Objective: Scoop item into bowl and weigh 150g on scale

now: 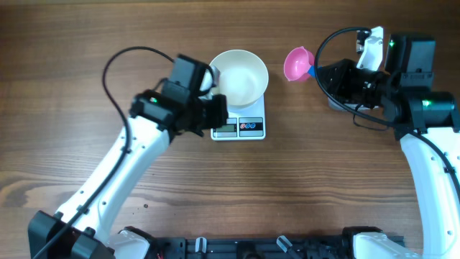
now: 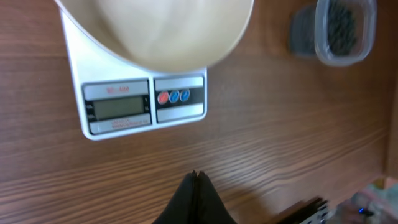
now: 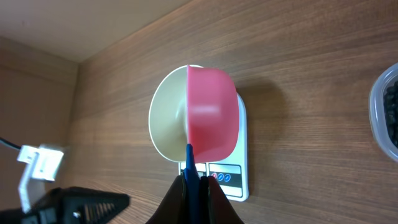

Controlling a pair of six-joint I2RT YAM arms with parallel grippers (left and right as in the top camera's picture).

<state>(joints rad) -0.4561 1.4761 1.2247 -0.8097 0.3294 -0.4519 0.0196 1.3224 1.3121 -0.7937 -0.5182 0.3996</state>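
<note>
A brown wooden table (image 1: 72,86) fills all views. The right gripper (image 3: 194,180) is closed on the thin blue handle (image 3: 190,163) of a pink scoop (image 3: 211,112). In the overhead view this scoop (image 1: 297,63) hangs to the right of the bowl (image 1: 241,75) and apart from it.

The left gripper (image 2: 196,177) has its two fingers pressed together with nothing between them. It is above the left front part of the scale (image 1: 241,126).

The white bowl stands on the scale and covers its back part, and its inside shows plain white. The grey display (image 2: 118,109) is at the front.

The item (image 2: 342,25), small black beads, lies in a clear plastic tub (image 2: 339,31) to the right of the scale, well apart from it.
</note>
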